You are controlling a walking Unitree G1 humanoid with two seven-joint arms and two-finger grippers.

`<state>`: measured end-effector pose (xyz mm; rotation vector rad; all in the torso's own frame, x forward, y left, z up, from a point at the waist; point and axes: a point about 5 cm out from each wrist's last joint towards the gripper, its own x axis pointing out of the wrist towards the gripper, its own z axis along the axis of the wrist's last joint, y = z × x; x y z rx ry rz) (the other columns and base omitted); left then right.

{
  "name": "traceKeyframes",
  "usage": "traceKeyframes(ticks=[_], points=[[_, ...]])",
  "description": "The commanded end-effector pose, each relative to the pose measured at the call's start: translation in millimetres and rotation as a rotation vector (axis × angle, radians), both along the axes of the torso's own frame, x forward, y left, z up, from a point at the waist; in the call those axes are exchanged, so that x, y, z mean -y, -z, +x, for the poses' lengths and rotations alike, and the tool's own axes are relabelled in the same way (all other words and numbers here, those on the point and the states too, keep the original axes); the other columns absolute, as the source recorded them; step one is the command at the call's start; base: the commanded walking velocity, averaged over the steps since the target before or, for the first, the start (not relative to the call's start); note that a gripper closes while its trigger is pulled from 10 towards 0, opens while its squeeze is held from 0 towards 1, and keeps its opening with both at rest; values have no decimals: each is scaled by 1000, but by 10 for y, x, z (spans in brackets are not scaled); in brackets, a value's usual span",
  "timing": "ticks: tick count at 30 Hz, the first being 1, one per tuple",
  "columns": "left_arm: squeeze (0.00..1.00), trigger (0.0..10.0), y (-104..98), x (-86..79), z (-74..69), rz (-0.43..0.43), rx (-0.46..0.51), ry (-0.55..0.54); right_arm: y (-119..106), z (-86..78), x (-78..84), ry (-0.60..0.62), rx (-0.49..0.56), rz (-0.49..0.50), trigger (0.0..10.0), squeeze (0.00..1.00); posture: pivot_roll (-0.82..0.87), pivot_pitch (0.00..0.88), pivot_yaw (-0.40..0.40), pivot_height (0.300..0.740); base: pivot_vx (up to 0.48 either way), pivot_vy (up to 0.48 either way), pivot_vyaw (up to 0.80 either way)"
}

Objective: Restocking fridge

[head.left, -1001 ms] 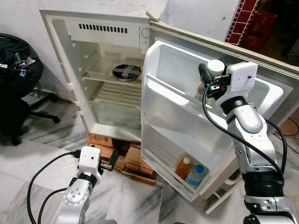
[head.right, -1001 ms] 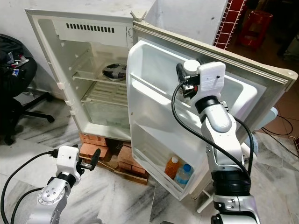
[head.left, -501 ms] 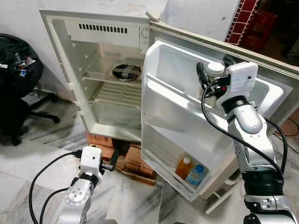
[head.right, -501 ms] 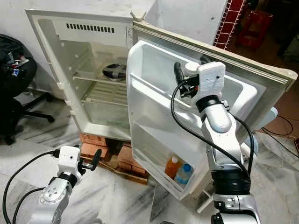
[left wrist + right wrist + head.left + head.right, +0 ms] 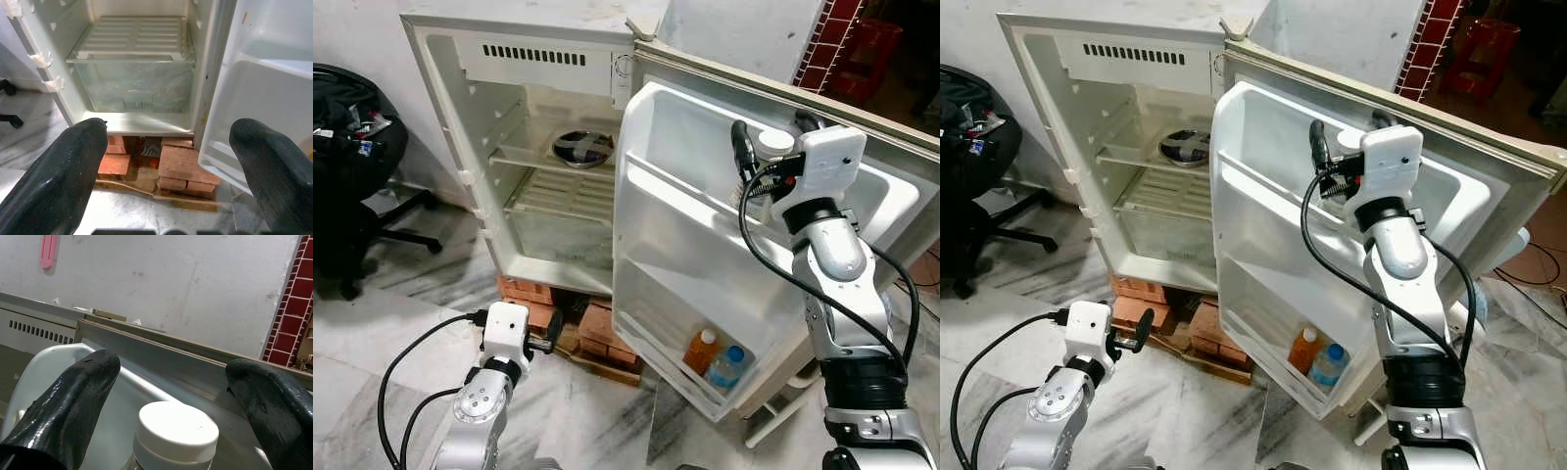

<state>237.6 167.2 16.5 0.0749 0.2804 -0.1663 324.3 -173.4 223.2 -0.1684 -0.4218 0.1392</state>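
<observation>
I can't make out the body of the white-capped bottle [image 5: 177,431], my right gripper [image 5: 766,147] hides it; its fingers stand apart on either side at the fridge door's [image 5: 675,245] upper shelf. In the bottom door shelf: an orange bottle [image 5: 701,351] and a blue-capped one [image 5: 725,367]. A steel bowl [image 5: 582,148] sits inside. My left gripper [image 5: 166,161] hangs low, fingers spread, before the frosted crisper drawer [image 5: 134,85] and the bricks [image 5: 181,166].
</observation>
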Motion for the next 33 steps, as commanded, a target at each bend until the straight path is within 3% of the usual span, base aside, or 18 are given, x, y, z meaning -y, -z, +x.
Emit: traceKeyframes(ticks=[1, 15, 22, 27, 30, 33], points=[[0, 10000, 9, -15, -5, 11, -5, -1, -328, -32, 111, 53, 151, 35, 10000, 0, 20, 0, -28, 740, -259, 0, 0], [0, 10000, 2, -30, 10, 15, -2, 3, -330, -22, 109, 59, 161, 40, 10000, 0, 24, 0, -22, 740, -291, 0, 0], [0, 10000, -4, -25, 16, 17, 1, 3, -236, -18, 184, 99, 141, 35, 10000, 0, 27, 0, -26, 740, -303, 0, 0], [0, 10000, -21, -54, 20, 18, 12, -12, 108, -103, 336, 196, 40, 54, 10000, 0, 38, 0, -34, 740, -295, 0, 0], [0, 10000, -27, -63, 18, 20, 14, -16, 272, -134, 344, 200, -15, 59, 10000, 0, 43, 0, -39, 740, -292, 0, 0], [0, 10000, -34, -69, 20, 21, 19, -22, 611, -209, 281, 169, -130, 53, 10000, 0, 45, 0, -40, 740, -256, 0, 0]])
